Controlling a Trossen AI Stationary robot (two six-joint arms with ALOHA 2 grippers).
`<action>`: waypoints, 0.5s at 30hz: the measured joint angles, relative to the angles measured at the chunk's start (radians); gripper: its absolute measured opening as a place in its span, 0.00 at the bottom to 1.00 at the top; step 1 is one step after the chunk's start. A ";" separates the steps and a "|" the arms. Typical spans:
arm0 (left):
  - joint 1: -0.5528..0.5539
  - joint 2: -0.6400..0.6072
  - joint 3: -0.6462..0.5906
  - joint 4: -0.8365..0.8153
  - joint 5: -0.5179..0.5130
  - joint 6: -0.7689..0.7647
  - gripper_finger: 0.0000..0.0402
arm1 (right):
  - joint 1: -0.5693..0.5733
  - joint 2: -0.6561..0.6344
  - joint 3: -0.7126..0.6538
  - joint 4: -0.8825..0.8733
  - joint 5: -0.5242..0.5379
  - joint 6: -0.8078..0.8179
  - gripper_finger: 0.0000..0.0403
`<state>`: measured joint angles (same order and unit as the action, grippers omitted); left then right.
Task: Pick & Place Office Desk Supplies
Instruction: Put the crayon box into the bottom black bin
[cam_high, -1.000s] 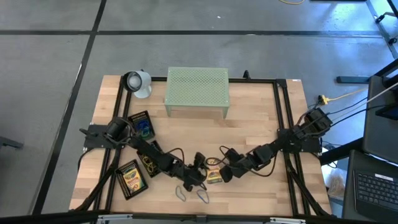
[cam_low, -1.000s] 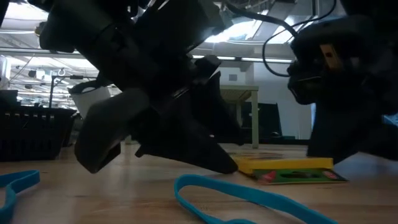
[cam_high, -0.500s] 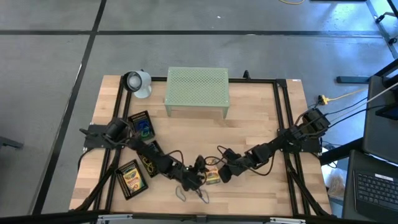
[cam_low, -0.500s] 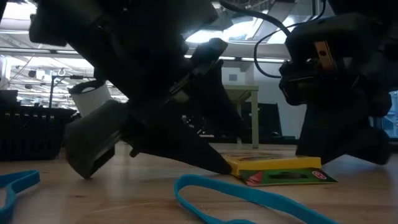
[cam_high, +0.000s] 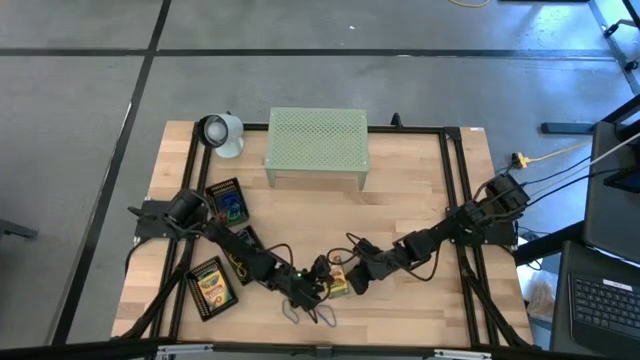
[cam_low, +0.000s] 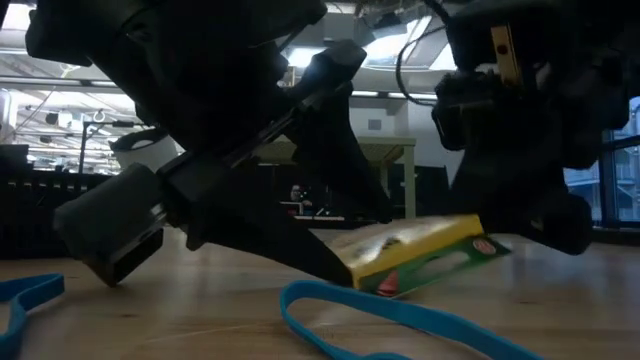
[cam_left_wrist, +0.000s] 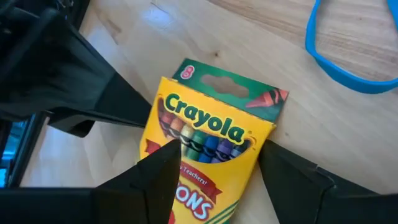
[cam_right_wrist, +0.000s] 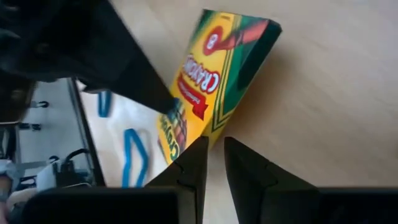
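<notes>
Tilting up on one edge, the crayon box (cam_low: 420, 262) now stands out as the one thing that has changed: a second ago it lay flat on the table (cam_high: 420, 190), and now the low view shows its far side lifted while the near edge rests on the wood. It sits near the front edge of the table, between the two grippers.

Closest to the front, two blue bands (cam_low: 400, 318) lie loose on the wood just ahead of the box, untouched.

Over the box, the left gripper (cam_left_wrist: 214, 163) has come in with its fingers spread wide, one on each long side of the box; the left wrist view shows the pads right beside the cardboard, but I cannot tell that they press it yet. From the other side, the right gripper (cam_right_wrist: 213, 160) has slid closer, its fingers nearly together and pinching the box's edge, lifting that end.

My reading is that the right arm is levering the box so the left can close on it; the left's grasp looks imminent but not made. If the left fingers shut unevenly, the tilted box could slip or flop back.

Farther back on the left, a second crayon box (cam_high: 211, 285) lies in a tray (cam_high: 196, 305), with another tray (cam_high: 236, 194) behind it holding small items. At the far edge stands the green stand (cam_high: 317, 146).
</notes>
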<state>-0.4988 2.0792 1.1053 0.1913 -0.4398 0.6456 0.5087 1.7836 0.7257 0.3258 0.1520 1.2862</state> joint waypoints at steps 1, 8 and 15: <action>0.000 0.000 0.000 0.001 -0.003 0.000 0.52 | 0.000 0.000 0.005 0.001 -0.001 -0.010 0.15; -0.014 -0.008 -0.001 0.016 -0.067 0.003 0.52 | 0.000 -0.003 0.030 0.025 -0.019 -0.050 0.15; -0.043 -0.011 -0.001 0.023 -0.208 0.006 0.52 | 0.003 -0.004 0.073 0.050 -0.060 -0.115 0.15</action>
<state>-0.5419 2.0682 1.1041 0.2141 -0.6476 0.6514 0.5121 1.7798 0.7984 0.3760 0.0925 1.1709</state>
